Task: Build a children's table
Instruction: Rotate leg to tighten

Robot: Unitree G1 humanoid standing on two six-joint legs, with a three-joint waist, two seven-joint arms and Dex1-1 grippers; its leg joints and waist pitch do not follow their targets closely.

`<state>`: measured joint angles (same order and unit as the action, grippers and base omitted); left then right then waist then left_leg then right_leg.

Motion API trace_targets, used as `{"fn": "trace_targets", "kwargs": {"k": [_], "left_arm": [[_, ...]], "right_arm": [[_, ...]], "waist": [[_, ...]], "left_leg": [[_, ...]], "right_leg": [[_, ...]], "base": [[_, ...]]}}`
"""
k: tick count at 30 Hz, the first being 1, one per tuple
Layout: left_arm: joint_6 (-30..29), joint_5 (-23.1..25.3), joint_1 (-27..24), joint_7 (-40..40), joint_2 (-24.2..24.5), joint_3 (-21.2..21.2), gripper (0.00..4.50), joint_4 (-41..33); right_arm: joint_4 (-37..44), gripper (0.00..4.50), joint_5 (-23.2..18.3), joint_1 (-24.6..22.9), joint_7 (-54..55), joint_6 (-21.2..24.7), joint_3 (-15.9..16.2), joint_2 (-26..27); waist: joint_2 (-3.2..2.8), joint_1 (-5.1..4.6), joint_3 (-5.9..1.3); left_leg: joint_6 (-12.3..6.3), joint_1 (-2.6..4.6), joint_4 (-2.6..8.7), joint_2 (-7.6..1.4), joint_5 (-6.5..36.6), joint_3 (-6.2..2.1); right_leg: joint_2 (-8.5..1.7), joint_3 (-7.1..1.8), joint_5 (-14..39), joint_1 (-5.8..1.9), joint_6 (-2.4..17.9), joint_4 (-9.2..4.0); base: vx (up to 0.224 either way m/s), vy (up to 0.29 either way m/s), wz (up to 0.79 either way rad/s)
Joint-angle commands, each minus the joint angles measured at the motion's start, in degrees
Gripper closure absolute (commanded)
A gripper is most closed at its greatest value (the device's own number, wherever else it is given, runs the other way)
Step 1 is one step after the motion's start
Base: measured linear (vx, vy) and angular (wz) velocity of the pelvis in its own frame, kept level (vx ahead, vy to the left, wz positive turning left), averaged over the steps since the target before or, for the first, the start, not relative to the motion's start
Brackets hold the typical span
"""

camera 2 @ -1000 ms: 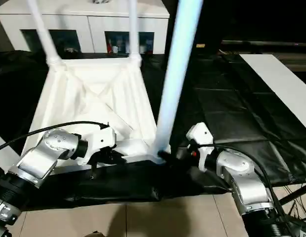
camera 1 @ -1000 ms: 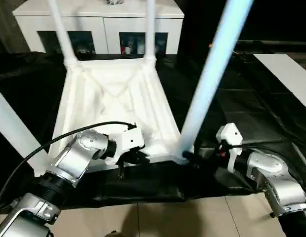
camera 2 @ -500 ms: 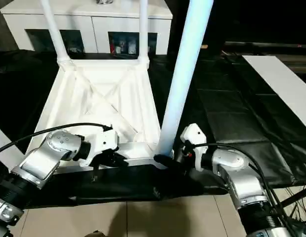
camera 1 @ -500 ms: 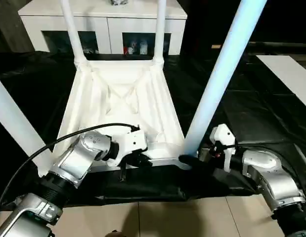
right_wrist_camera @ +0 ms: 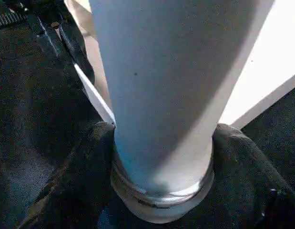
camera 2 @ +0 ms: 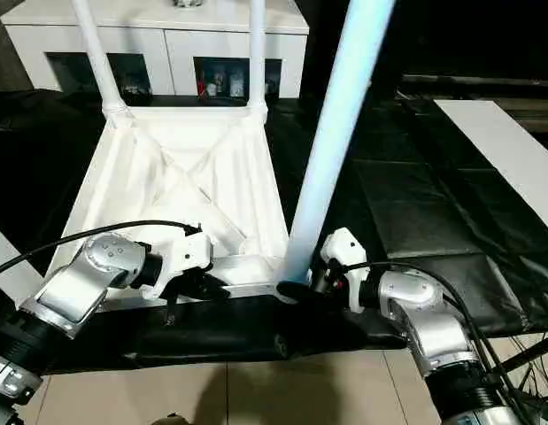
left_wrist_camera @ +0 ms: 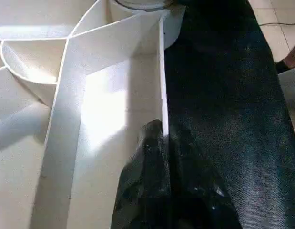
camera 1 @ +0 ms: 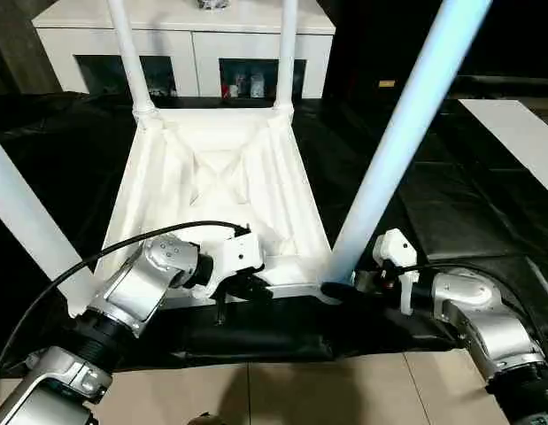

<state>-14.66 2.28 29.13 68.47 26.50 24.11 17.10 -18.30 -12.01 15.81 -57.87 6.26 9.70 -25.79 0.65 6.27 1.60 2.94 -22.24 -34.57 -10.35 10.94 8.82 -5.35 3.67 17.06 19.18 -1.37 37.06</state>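
The children's table [camera 1: 220, 186] lies upside down on black cloth, ribbed underside up, with all four white legs standing up from its corners. My left gripper [camera 1: 245, 288] is shut on the thin near rim [left_wrist_camera: 161, 76] of the top, one finger on each side of it. My right gripper [camera 1: 340, 289] is at the foot of the near-right leg [camera 1: 397, 142]. Its black fingers [right_wrist_camera: 85, 162] press against both sides of the leg's base [right_wrist_camera: 171, 86], just above the socket.
A white cabinet [camera 1: 185, 27] with glass-fronted doors stands behind the table. A long flat white board [camera 1: 517, 133] lies at the right on the black cloth [camera 1: 451, 204]. Tiled floor [camera 1: 256, 390] runs along the near edge. A black cable [camera 1: 79, 266] loops over my left forearm.
My right gripper has slid in toward the near-right leg and its fingers have closed around the base. The left gripper has kept its grip on the rim. The camera has shifted slightly.
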Motion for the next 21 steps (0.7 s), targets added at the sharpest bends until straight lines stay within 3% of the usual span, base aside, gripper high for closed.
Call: {"fn": "trace_targets", "kwargs": {"k": [1,7,11,14,15,17,18,21], "left_arm": [[0.0,0.2,-0.6,2.1,0.0,2.2,4.50,-0.8],[0.1,0.2,-0.4,2.0,0.1,1.9,4.50,-0.5],[0.0,0.4,-0.3,1.0,-0.7,2.0,4.50,0.2],[-2.2,3.2,1.0,-6.5,-4.4,1.7,4.50,4.3],[-2.2,3.2,1.0,-6.5,-4.4,1.7,4.50,4.3],[-3.6,2.7,1.3,-9.3,-6.8,0.7,4.50,5.5],[-4.8,3.2,1.9,-13.1,-9.0,0.1,4.50,7.1],[-8.2,5.3,4.3,-26.6,-16.2,-2.2,4.50,12.7]], "right_arm": [[-1.5,1.71,-0.5,-0.7,1.7,1.5,-1.7,0.5],[-0.8,1.81,-2.3,-1.7,2.8,1.5,-2.9,2.6],[-0.7,1.81,-3.1,-2.1,4.5,0.9,-3.8,4.2],[-4.6,1.81,1.3,-1.0,14.5,-0.6,-4.1,8.3],[-4.6,1.81,1.3,-1.0,14.5,-0.6,-4.1,8.3],[-6.7,1.82,2.9,0.0,19.8,-1.0,-4.6,10.4],[-9.0,1.82,4.1,1.3,25.6,-1.1,-5.5,12.6],[-15.7,1.82,5.7,5.8,42.2,-1.0,-8.6,19.4]], "waist": [[0.31,-0.28,-2.95],[0.12,-0.66,-2.81],[0.12,-0.74,-2.83],[0.03,-0.94,-2.56],[0.04,-1.22,-2.45],[-0.04,-1.40,-2.32],[-0.30,-1.69,-2.25],[-0.07,-2.47,-1.83]], "left_leg": [[-9.09,1.15,3.32,-2.83,-1.5,-0.38],[-7.77,1.22,3.70,-2.98,1.0,-0.47],[-7.39,1.22,3.71,-2.92,1.0,-0.44],[-6.23,1.40,4.08,-2.99,2.5,-0.41],[-4.16,1.47,4.61,-3.03,6.3,-0.48],[-2.61,1.52,4.90,-3.13,8.7,-0.43],[-2.09,1.50,5.02,-3.06,9.3,-0.37],[2.29,1.80,5.92,-3.01,16.0,-0.53]], "right_leg": [[-3.15,-2.14,-18.0,-1.55,17.7,-3.13],[-3.18,-2.09,-15.0,-1.45,17.7,-3.40],[-3.21,-2.18,-15.9,-1.45,17.6,-3.38],[-3.32,-2.21,-13.5,-1.23,17.5,-3.70],[-3.44,-2.16,-8.4,-1.33,17.2,-4.17],[-3.47,-2.35,-5.3,-1.20,16.4,-4.45],[-3.44,-2.43,-4.8,-0.84,16.5,-4.40],[-3.54,-2.61,5.3,-0.48,14.5,-5.39]], "base": [[0.000,0.000,0.00],[0.000,0.000,0.00],[0.000,0.000,0.00],[0.000,0.000,0.00],[0.000,0.000,0.00],[0.000,0.000,0.00],[0.000,0.000,0.00],[-0.038,0.010,-0.03]]}}
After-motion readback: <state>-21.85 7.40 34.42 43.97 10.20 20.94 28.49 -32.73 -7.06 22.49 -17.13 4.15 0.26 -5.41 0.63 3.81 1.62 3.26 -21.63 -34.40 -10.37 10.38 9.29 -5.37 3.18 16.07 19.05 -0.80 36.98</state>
